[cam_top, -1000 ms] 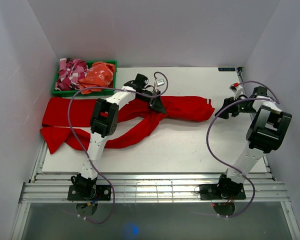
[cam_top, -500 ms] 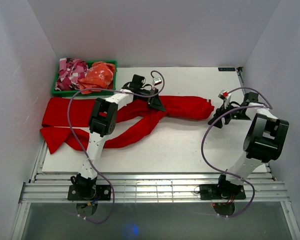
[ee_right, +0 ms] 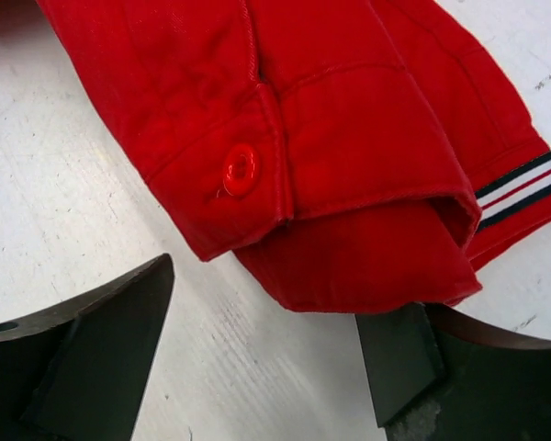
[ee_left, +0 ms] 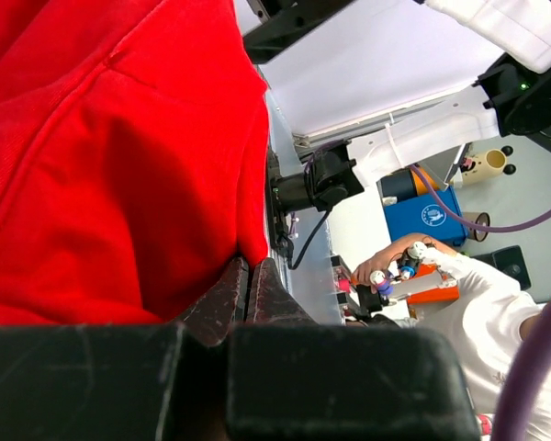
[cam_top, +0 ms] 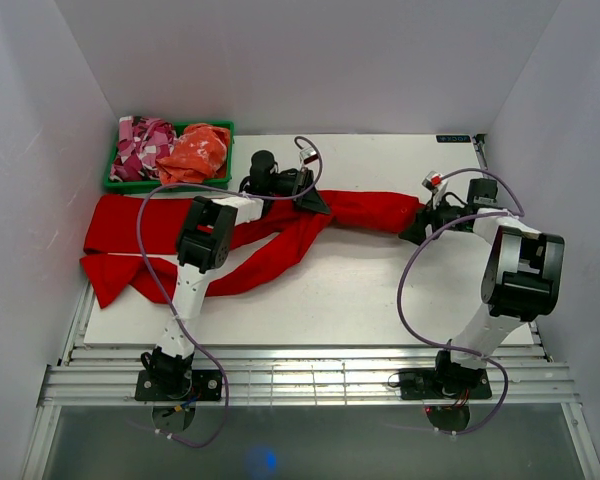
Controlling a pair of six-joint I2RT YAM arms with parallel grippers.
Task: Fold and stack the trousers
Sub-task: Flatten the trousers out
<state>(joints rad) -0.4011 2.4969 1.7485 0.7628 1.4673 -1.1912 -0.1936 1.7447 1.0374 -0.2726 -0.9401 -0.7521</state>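
Red trousers (cam_top: 370,212) across the middle of the bench (cam_top: 380,290), left to right, my left claw (cam_top: 315,200) clamped on their cloth at centre, my right claw (cam_top: 417,228) apart at their right end.

Readable text: none.
Table sticker (cam_top: 453,138): beyond the right gripper (cam_top: 413,228), too small to read.
Box logo (ee_left: 432,214): blurred.

Trousers (cam_top: 130,215) across table (cam_top: 380,290), before tray (cam_top: 113,181)
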